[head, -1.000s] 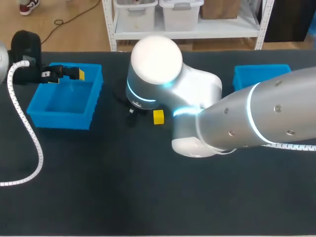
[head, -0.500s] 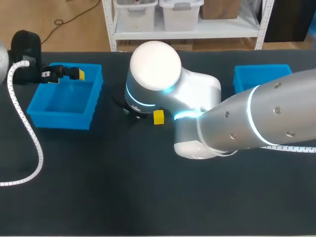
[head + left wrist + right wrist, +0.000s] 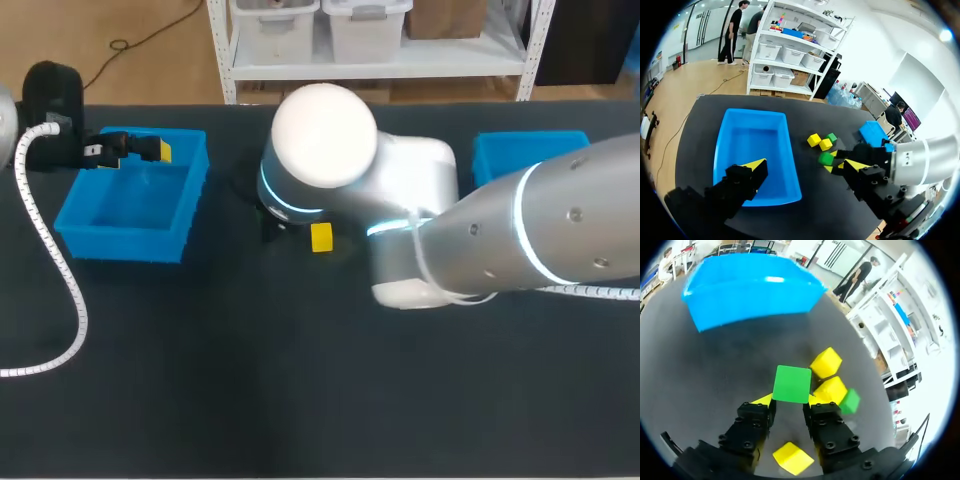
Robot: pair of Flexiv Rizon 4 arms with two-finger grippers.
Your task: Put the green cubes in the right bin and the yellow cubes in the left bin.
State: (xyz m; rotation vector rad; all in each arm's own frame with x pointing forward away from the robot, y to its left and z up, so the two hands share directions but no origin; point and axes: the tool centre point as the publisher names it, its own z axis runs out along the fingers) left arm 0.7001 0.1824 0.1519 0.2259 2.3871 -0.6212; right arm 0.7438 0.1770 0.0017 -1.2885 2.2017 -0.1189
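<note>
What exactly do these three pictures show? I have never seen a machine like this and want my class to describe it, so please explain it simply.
This is a robot with two arms working at a dark table. The head view looks down from above and behind, and the big grey right arm fills much of it. The two round pictures come from cameras on the wrists, each looking out along its own fingers.

On the table stand a blue left bin and a blue right bin. Between them lie yellow cubes and a loose green cube.

The right gripper holds a green cube between its yellow-tipped fingers. The left gripper is open and empty, and hangs at the left bin's far edge.
</note>
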